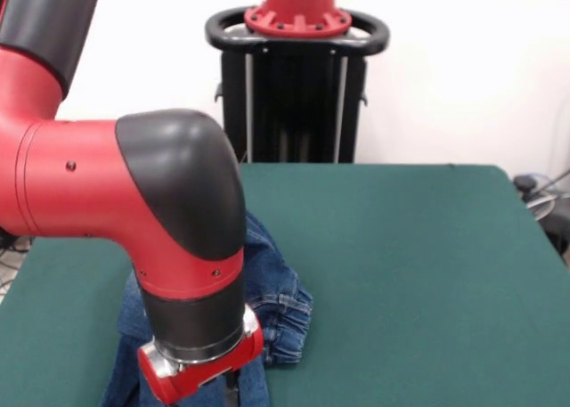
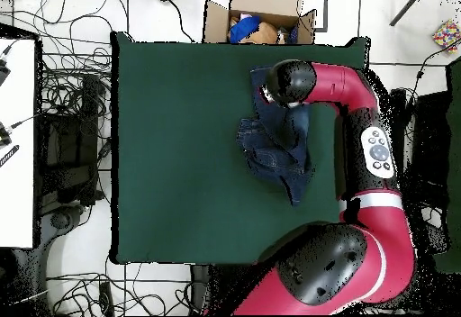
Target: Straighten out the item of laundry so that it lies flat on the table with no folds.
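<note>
The item of laundry, a pair of blue denim jeans (image 1: pixel 278 293), lies bunched and folded near the left side of the green table (image 1: pixel 401 247). From overhead the jeans (image 2: pixel 279 151) sit crumpled by the table's (image 2: pixel 180 151) right edge, with one part running up toward the far corner. The red and black arm reaches down over the jeans. Its wrist hides the upper part of the cloth. The red and silver body of the gripper (image 1: pixel 230 391) shows at the bottom edge, directly above the denim. From overhead the arm's own joint covers it.
The robot's black pedestal (image 1: pixel 298 77) stands behind the table. An open cardboard box (image 2: pixel 261 18) with coloured things sits just past the table's top edge. Cables (image 2: pixel 67 106) and a white desk (image 2: pixel 16 142) lie beside the table's left side.
</note>
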